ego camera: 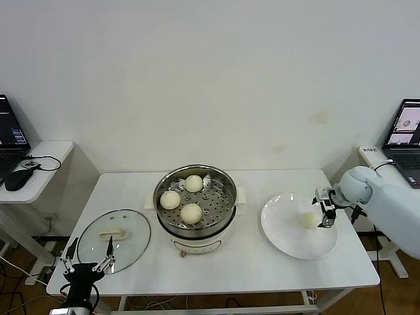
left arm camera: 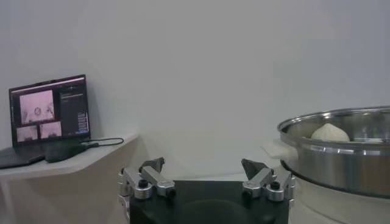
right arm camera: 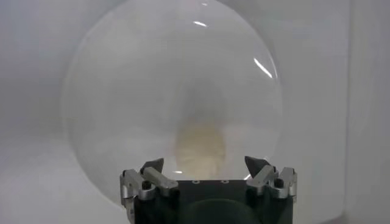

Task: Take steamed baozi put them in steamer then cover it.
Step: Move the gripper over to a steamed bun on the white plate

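The steamer (ego camera: 195, 209), a round shiny stainless-steel pot on a cream-white base with side handles, stands upright at the middle of the table, uncovered. Three steamed baozi lie on its perforated tray: one at the far side (ego camera: 193, 183), one toward the left (ego camera: 170, 199), one at the near side (ego camera: 191, 212), all smooth, round and cream-white, set apart from one another. A fourth baozi (ego camera: 308, 220) rests on the right part of a flat white plate (ego camera: 289, 236), to the steamer's right. The cover (ego camera: 113, 239), a clear glass lid with metal rim and cream-white oblong handle, lies flat on the table left of the steamer, handle upward.
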